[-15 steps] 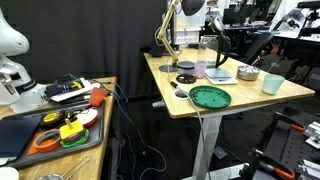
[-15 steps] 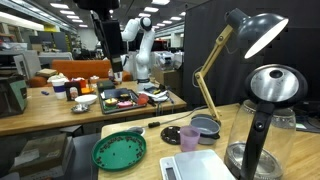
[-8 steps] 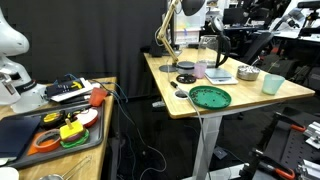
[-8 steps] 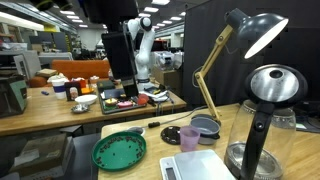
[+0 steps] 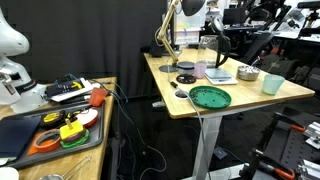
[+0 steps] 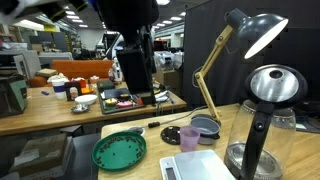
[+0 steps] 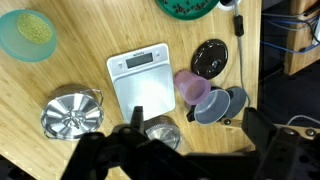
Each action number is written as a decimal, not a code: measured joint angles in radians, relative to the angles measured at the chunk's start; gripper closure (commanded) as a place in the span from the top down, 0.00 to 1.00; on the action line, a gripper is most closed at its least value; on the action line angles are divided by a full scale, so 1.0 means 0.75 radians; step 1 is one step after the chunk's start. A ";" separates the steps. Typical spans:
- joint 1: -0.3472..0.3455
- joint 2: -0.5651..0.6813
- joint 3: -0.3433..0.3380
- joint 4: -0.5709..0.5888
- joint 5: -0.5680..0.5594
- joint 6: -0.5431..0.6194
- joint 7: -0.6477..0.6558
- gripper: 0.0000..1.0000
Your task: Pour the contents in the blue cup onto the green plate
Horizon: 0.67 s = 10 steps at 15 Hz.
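Seen from above in the wrist view, a wooden counter (image 7: 82,52) has its edge running down the right of the frame. Bare wood surrounds the blue cup (image 7: 28,33) at upper left. The cup stands upright, mouth up, long axis vertical, and holds the contents (image 7: 36,28), a small yellowish heap. The green plate (image 7: 186,7) is cut off at top centre, well apart from the cup. A scale (image 7: 142,80) and a metal bowl (image 7: 72,112) sit mid-frame. The gripper (image 7: 190,150) fills the bottom edge, blurred, with its jaws spread and empty.
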 measured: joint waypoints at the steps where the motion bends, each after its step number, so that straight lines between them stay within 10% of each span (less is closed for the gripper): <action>1: 0.005 -0.001 0.000 0.000 0.001 0.002 0.000 1.00; 10: 0.005 0.024 -0.012 -0.001 0.003 0.007 0.004 1.00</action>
